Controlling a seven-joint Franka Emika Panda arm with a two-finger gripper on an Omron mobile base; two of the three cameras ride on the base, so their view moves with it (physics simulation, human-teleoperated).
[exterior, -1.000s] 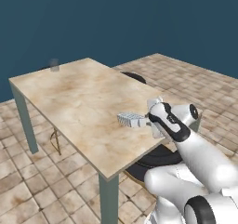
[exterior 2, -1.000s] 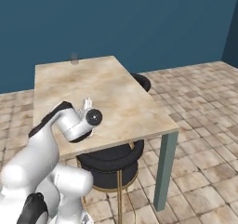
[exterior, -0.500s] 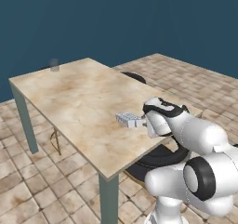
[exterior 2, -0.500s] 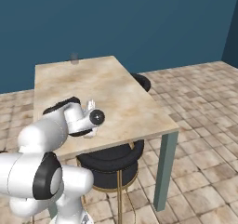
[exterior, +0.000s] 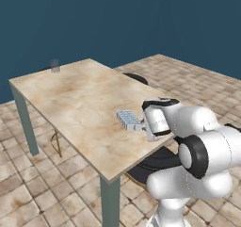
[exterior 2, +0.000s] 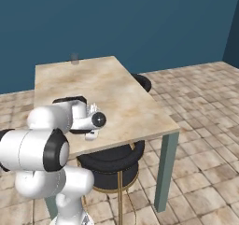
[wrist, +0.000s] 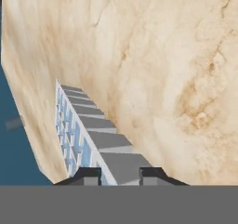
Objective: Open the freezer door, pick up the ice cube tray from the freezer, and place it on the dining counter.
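Pincer [exterior: 140, 125] clamped on ice cube tray [exterior: 127, 119]

Note that the near end of the ice cube tray [wrist: 88, 139] is cut off in the hand view. A small grey item [exterior: 55, 65] at the far edge of the bench [exterior: 70, 99] is too blurred to identify.
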